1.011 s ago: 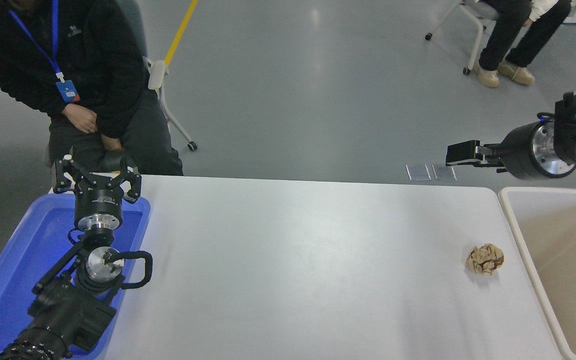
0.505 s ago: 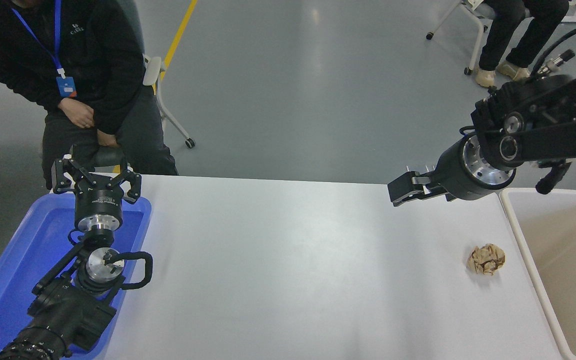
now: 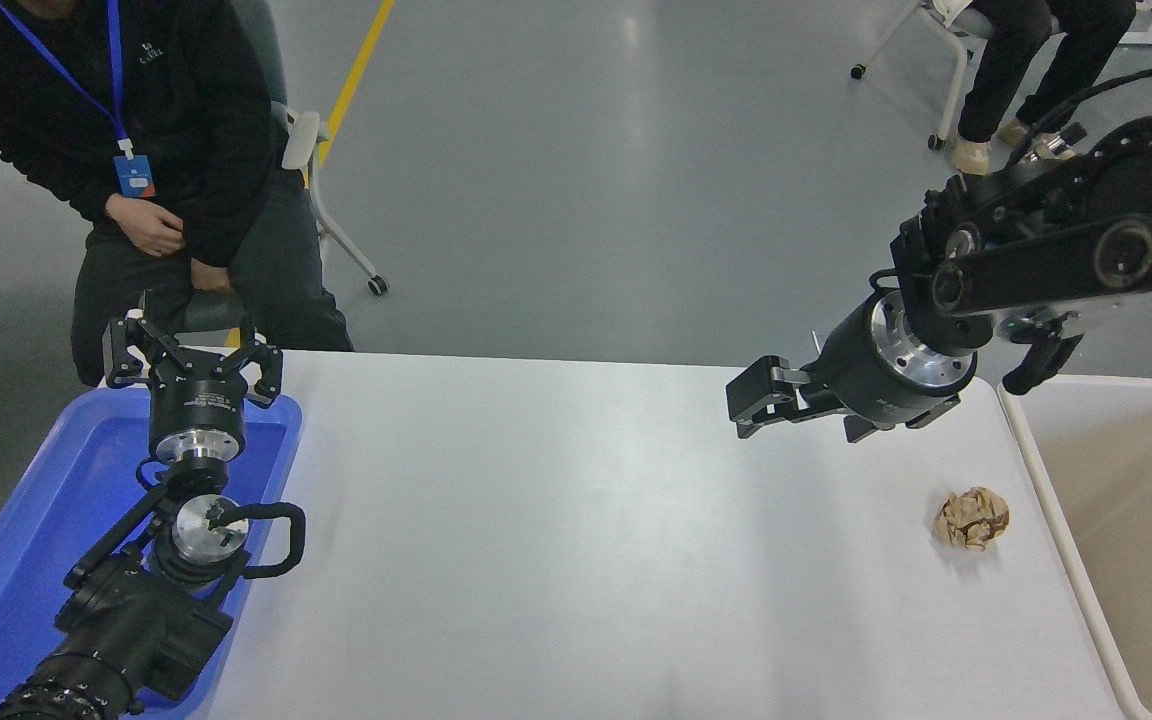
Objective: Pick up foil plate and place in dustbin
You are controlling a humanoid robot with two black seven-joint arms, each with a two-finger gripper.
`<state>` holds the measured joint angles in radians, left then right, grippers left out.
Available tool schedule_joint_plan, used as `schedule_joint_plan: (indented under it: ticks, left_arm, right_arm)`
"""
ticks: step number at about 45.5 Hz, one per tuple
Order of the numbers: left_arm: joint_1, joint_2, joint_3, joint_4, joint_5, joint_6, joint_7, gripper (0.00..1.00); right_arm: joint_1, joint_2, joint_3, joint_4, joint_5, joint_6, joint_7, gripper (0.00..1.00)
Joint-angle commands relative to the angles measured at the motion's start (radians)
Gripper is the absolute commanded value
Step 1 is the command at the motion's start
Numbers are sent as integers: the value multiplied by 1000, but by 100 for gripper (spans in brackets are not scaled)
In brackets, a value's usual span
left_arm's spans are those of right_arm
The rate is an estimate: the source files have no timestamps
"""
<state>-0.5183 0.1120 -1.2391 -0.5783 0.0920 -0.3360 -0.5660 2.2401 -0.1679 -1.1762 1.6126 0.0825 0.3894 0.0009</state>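
Note:
The foil plate is out of view. The dustbin (image 3: 1126,480) is a beige bin at the table's right end, and only part of its inside shows. My right gripper (image 3: 751,400) hangs high above the table's far right part, left of the dustbin and up-left of a crumpled tan paper ball (image 3: 971,517). Its fingers are open, with nothing between them. My left gripper (image 3: 192,362) is parked open at the lower left, over the far end of a blue tray (image 3: 6,560).
A person in black sits at the far left behind the table (image 3: 556,540), hands in lap. A second person sits on a wheeled chair at the top right. The dustbin's rim runs along the table's right edge.
My right arm has swung left and down from over the dustbin's far side to over the table's far right part. The paper ball and my left arm have not moved.

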Motion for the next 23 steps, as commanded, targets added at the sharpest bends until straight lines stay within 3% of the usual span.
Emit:
schedule_joint_plan:
  ticks: [1, 23]
  left_arm:
    - [0, 0, 1, 0, 0, 0, 0, 99]
    - [0, 0, 0, 0, -2, 0, 0, 99]
  right_arm:
    - [50, -15, -40, 9, -24, 109, 2, 100]
    - [95, -24, -42, 12, -44, 175, 5, 100]
